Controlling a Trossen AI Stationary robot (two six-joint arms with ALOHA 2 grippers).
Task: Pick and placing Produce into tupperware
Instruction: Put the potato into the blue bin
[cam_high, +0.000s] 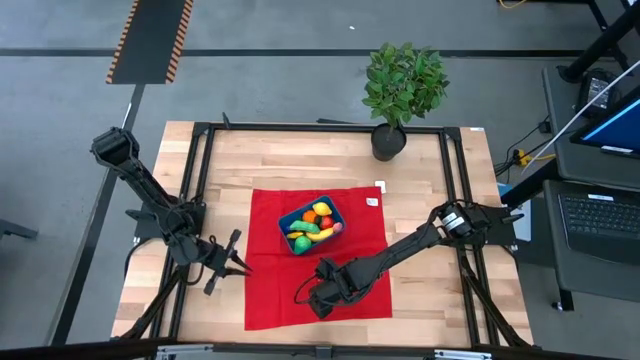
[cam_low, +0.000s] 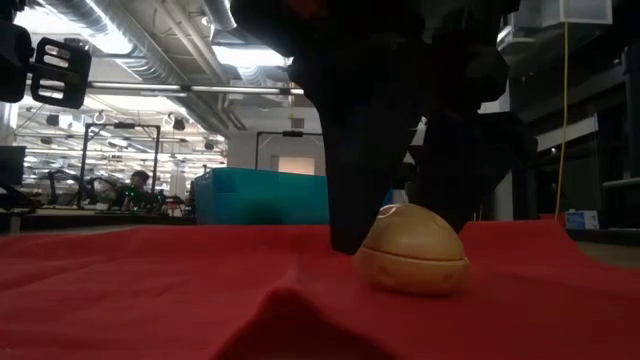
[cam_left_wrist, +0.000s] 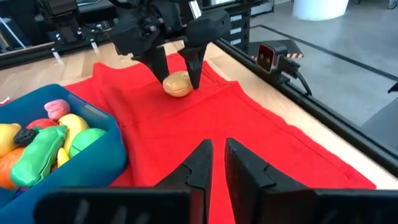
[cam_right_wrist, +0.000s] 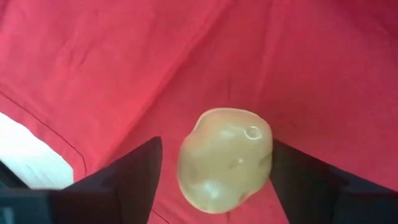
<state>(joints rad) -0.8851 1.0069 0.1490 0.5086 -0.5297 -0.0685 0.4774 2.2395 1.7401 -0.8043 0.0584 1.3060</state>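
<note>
A tan, potato-like piece of produce (cam_left_wrist: 177, 84) lies on the red cloth (cam_high: 275, 300), near the cloth's front edge. My right gripper (cam_left_wrist: 179, 78) points down over it, open, one finger on either side (cam_right_wrist: 225, 160); I see no grip. The blue tupperware (cam_high: 288, 216) stands on the cloth's middle and holds several pieces of produce (cam_high: 312, 226): yellow, orange, green, red. My left gripper (cam_left_wrist: 217, 165) hovers near the cloth's left edge with its fingers almost together and nothing between them.
A potted green plant (cam_high: 400, 85) stands at the table's far edge. A small white tag (cam_high: 372, 202) lies by the cloth's far right corner. A black frame (cam_high: 200, 180) runs around the tabletop. Bare wood shows left and right of the cloth.
</note>
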